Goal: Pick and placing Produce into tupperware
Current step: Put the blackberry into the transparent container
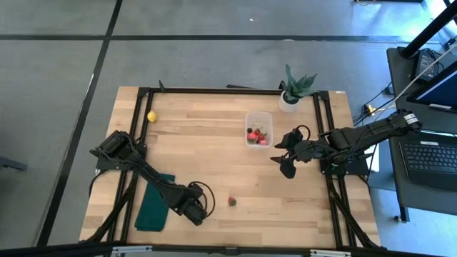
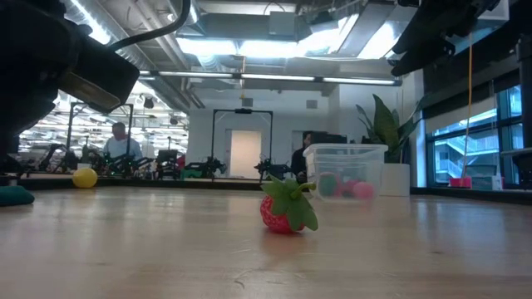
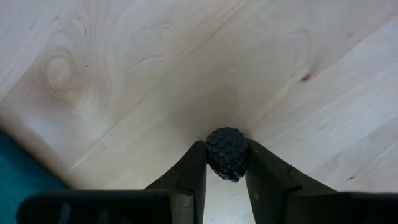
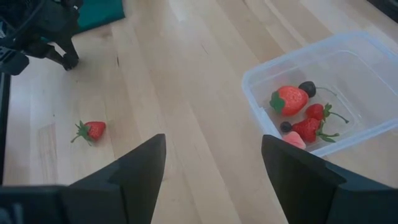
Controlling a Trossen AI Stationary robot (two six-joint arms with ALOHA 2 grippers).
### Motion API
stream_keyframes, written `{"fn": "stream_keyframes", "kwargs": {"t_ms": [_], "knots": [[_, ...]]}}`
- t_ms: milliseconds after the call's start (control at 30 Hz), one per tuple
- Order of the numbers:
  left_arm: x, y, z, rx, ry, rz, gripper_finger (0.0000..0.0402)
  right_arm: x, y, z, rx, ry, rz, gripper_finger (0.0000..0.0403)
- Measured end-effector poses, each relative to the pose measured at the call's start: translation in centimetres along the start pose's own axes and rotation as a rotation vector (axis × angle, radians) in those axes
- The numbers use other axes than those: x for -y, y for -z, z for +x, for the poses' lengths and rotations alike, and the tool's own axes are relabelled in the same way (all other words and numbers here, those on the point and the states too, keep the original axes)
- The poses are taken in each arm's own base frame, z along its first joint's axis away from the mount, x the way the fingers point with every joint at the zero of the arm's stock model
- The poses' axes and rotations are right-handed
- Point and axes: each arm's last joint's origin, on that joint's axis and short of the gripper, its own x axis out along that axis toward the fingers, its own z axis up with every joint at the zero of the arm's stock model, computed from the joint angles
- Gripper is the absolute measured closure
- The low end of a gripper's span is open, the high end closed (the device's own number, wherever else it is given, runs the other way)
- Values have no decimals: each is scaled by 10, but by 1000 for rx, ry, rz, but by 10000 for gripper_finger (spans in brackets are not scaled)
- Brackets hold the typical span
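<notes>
Between left tool (image 3: 226, 169) fingers, bumpy dark round berry (image 3: 227, 153), probably rubbery, over pale wood

A small red strawberry with a floppy green leafy top (image 2: 285, 209) lies alone on the pale wooden bench (image 2: 166, 249), nearest the camera. Behind it, to the right, stands a clear plastic rectangular tub (image 2: 345, 170) with blurred red and pink pieces showing through its wall. A round yellow fruit (image 2: 84, 177) sits far off at the left. Beyond the bench, a person is seated in the room.
</notes>
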Motion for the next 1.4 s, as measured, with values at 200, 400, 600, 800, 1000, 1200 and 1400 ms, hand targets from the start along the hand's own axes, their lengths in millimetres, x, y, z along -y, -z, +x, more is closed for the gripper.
{"fn": "stream_keyframes", "kwargs": {"t_ms": [200,400,600,800,1000,1200,1400], "knots": [[-2,-14,-22,63,19,46,322,0,0,0,1,-1,1,136],[-8,-61,-72,222,108,117,323,-1,-2,0,21,-14,10,136],[-16,-134,-121,429,229,200,312,-4,-6,0,55,-36,3,136],[-28,-209,-141,602,342,344,324,1,2,0,-19,13,114,136],[-60,-268,-139,682,363,338,315,8,12,-1,-118,88,183,136],[-70,-306,-110,688,414,376,314,9,13,-1,-119,91,185,136],[-70,-329,-66,646,464,393,323,9,12,-1,-118,92,186,136]]}}
